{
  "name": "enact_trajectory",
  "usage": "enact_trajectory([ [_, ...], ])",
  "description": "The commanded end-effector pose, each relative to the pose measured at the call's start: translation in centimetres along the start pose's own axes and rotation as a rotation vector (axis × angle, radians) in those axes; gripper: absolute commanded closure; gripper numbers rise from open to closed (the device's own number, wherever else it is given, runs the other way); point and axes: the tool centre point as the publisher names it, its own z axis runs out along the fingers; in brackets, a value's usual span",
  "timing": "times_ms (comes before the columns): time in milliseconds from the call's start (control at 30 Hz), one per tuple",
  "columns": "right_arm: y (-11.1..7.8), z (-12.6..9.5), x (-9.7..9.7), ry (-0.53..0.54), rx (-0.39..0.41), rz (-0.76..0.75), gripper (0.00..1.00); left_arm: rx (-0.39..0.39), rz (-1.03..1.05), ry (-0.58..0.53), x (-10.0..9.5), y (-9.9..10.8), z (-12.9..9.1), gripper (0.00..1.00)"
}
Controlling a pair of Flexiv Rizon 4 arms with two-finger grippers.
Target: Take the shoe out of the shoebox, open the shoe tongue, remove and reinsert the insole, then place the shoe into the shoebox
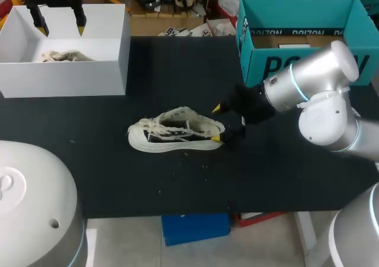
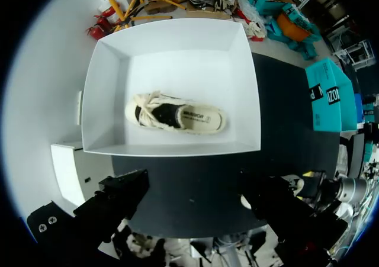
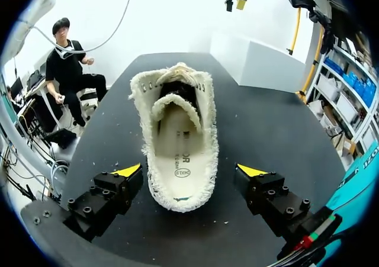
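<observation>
Black table, bare cloth at the near edge. Mid-table sits the shoe, a cream canvas low-top with frayed edges, upright on its sole and out of any box. Its toe and laces point toward the robot's left and its heel toward the right arm.

The right arm comes in from the right side. The right gripper is at the heel, fingers spread wide with one yellow tip on each side of the heel end. In the right wrist view there is a gap on both sides, so neither tip touches the canvas and it grips nothing. That view looks straight down the shoe's opening. The insole lies flat inside, pale with dark print. The tongue is cream and curls up ahead of the insole, with the laces loose beyond it.

Farther back on the left is the white box, open-topped. A second shoe of the same cream style lies on its floor, on its sole and roughly centred in the left wrist view. The left gripper hangs above the box's far side, well clear of that shoe, fingers apart and holding nothing.

Far right corner is the teal shoebox, open, well apart from the shoe on the table. The right arm's silver elbow partly covers its front.
</observation>
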Motion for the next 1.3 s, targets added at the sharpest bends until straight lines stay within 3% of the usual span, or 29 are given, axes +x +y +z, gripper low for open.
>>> enact_trajectory([
  [33, -0.5, 0.6, -0.1, 0.006, -0.007, 0.007, 0.00, -0.002, -0.001, -0.002, 0.0, 0.0, -0.1, 0.00],
  [1300, -1.2, 3.4, 1.2, 0.015, -0.055, 0.057, 0.00, -0.002, -0.001, -0.002, 0.0, 0.0, -0.1, 0.00],
])
